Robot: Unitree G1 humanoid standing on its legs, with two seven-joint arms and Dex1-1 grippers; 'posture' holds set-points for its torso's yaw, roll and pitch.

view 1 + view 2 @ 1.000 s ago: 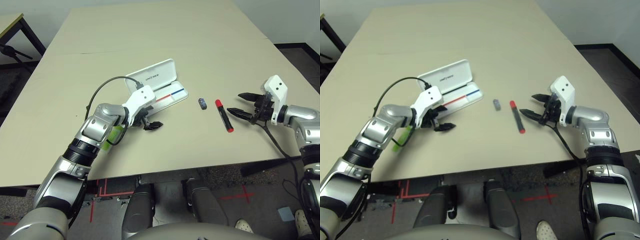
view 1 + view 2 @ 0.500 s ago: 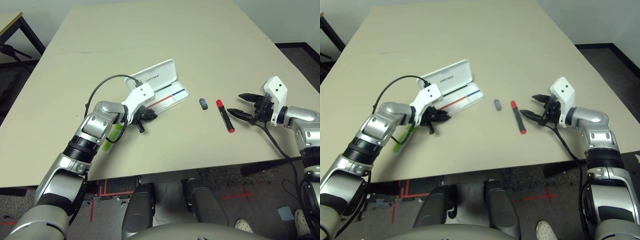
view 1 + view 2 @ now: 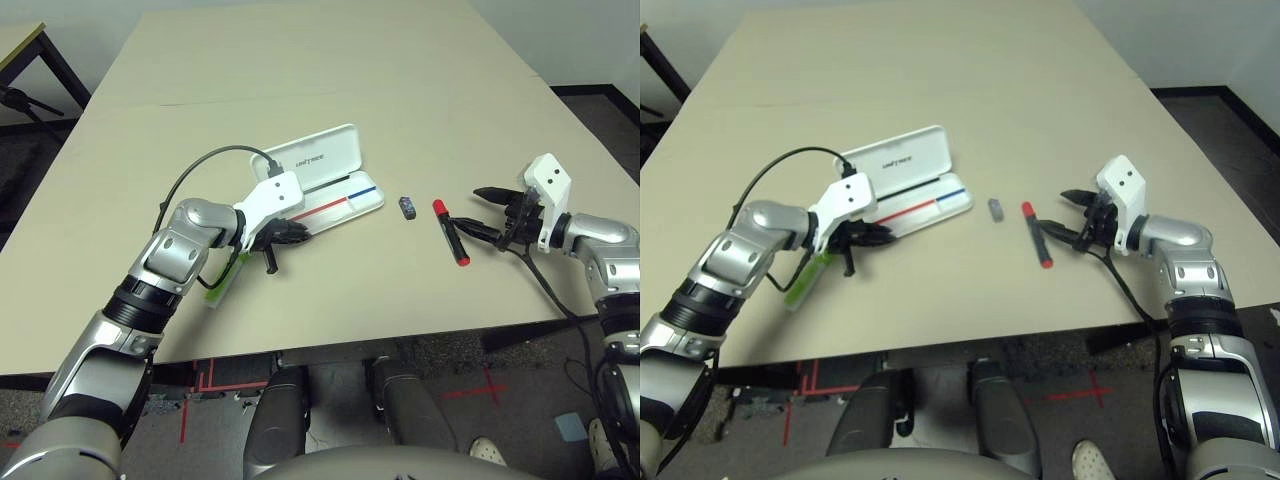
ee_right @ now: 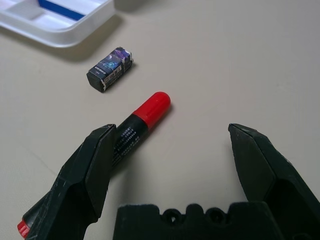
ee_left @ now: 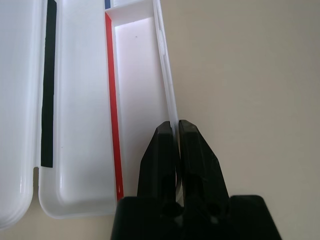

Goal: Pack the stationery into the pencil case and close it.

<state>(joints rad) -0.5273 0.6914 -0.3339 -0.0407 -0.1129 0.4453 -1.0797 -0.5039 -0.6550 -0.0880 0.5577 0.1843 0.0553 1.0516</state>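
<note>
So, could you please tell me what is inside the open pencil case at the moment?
The pencil case tray holds only its red-and-blue stripe, no stationery. The left gripper covers part of the tray's front wall, which its jaws pinch.

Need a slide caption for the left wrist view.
Left gripper shut on the open pencil case, pinching the tray's front wall beside the red stripe.
</note>
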